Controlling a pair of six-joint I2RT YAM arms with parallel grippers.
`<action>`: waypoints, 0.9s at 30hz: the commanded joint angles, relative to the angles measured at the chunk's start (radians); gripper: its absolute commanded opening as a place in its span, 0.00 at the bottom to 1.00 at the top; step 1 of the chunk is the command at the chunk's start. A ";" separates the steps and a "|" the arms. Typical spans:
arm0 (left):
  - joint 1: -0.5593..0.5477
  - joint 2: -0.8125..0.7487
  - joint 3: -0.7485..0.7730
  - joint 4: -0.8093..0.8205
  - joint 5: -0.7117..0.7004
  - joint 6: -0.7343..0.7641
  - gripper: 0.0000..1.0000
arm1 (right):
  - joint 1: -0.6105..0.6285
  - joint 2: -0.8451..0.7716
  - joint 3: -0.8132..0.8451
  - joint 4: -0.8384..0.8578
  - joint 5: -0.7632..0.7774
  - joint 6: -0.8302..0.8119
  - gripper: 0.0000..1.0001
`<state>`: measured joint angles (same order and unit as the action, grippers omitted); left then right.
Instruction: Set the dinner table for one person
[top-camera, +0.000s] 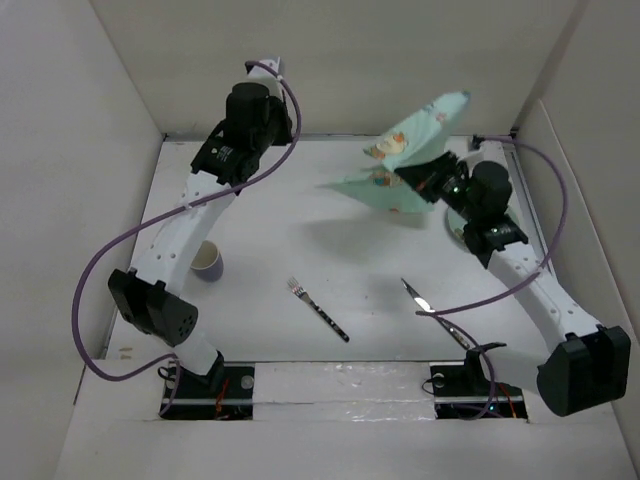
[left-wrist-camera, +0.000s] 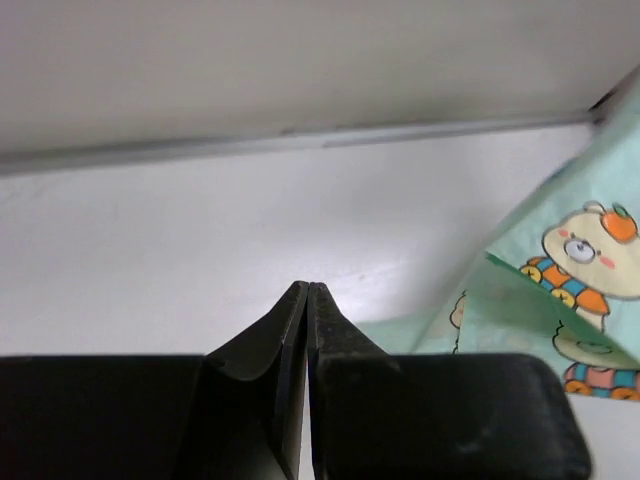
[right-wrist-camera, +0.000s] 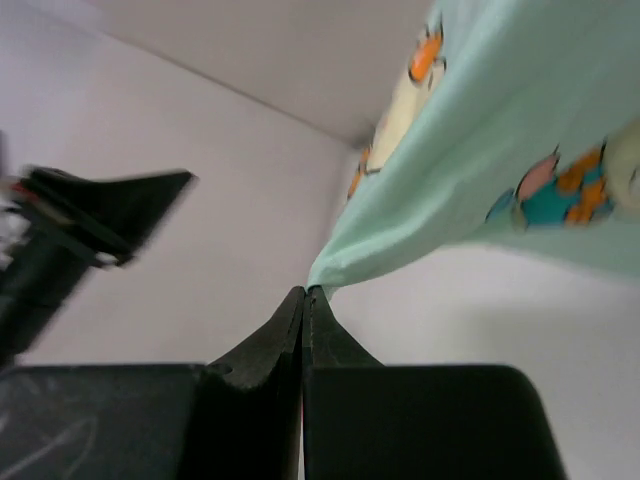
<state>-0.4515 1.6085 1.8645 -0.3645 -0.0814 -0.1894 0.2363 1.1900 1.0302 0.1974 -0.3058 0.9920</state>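
Your mat (top-camera: 410, 160): mint green with cartoon bear print, cream faces, orange caps, orange-and-teal striped bits. Table (top-camera: 270, 235) you're working on: plain matte white. Cup (top-camera: 207, 261): dull lavender. Fork (top-camera: 320, 310): silver tines, black handle with pale specks. Second utensil (top-camera: 422, 302): silver, dark at near end. Arms (top-camera: 175, 235): white, black joints. Cables (top-camera: 80, 305): purple. Walls (top-camera: 60, 150): off-white.
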 joint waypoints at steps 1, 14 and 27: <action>0.004 0.004 -0.192 0.025 -0.089 0.027 0.00 | 0.028 -0.001 -0.195 -0.180 0.042 0.008 0.00; -0.053 0.042 -0.369 0.088 0.127 -0.136 0.00 | 0.092 0.305 0.291 -0.392 -0.010 -0.291 0.00; 0.010 -0.263 -0.853 0.251 0.209 -0.559 0.72 | 0.152 0.250 0.186 -0.230 0.097 -0.199 0.00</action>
<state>-0.4377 1.4410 1.0435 -0.2264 0.1040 -0.6170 0.4034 1.4590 1.2549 -0.0887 -0.2356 0.7792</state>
